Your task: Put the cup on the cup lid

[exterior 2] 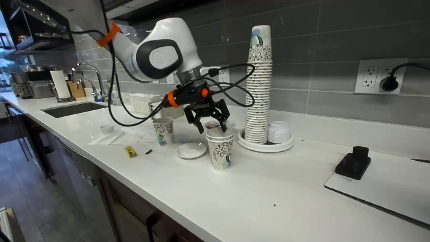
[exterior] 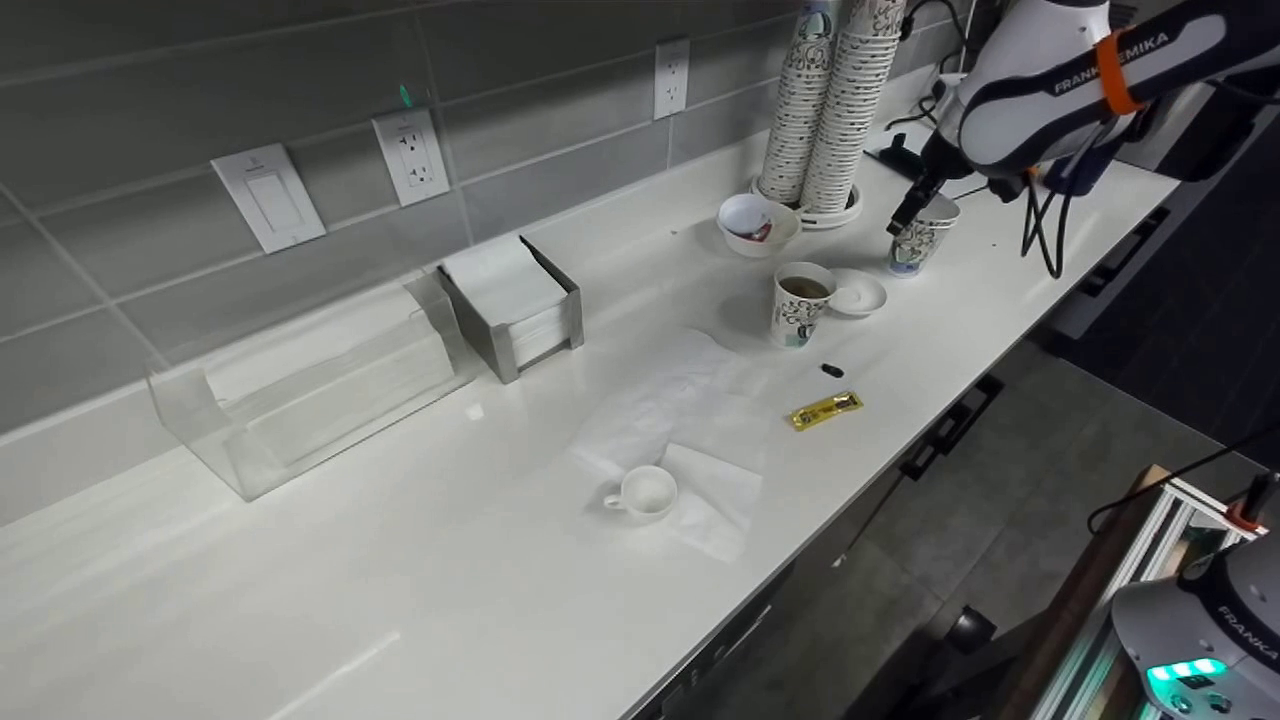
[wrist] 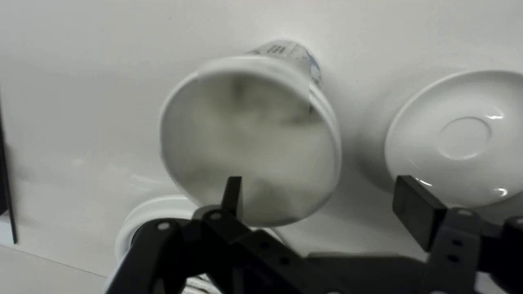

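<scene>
Likely light and springy, the cup [exterior 2: 220, 152] looks to be thin printed paper, so a hard squeeze across its body could crease it or press it oval. Its doubled rim suggests two nested together, which should stiffen the wall a little; whether anything lies inside is too blurred to tell, so it is best kept level. The rolled rim, pinched at one side, seems the surest hold. The cup stands upright on the tabletop [exterior 2: 285, 195], roughly midway between the front and back edges.

The fingers [wrist: 416, 210] are spread apart at the rim: in the wrist view one overlaps the mouth, the other sits outside, toward the lid [exterior 2: 190, 151]. Whether the first dips within, I cannot tell.

Smooth, glossy and hard-looking, the lid is a shallow saucer-like disc with a ring at its centre, lying flat just beside the cup, not touching. A paper base set off-centre might slide there.

Along the back edge, ribbed stacks [exterior: 850, 110] rise from a round tray [exterior 2: 265, 149]; nearer the front edge lies a shiny yellow packet [exterior: 825, 410].
</scene>
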`<state>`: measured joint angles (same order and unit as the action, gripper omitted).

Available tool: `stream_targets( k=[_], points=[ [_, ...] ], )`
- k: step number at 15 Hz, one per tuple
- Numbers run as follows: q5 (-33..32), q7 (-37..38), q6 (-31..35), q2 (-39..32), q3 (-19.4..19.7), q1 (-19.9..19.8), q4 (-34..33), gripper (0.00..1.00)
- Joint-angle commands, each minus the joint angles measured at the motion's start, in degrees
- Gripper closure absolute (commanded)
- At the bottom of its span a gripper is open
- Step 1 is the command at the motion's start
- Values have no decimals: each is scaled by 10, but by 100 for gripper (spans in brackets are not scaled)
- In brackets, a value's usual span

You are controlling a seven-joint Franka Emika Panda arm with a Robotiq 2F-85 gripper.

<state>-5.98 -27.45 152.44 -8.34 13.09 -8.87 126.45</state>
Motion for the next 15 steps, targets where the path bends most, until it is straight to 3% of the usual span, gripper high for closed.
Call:
stream_targets(
  k=[1, 10, 15],
  points=[
    [7, -15, -55, -49, -17, -30, -64, 35],
    [16, -18, -161, -20, -32, -50, -84, 98],
    [19, -34, -195, 36, -33, -47, -56, 99]
  ],
)
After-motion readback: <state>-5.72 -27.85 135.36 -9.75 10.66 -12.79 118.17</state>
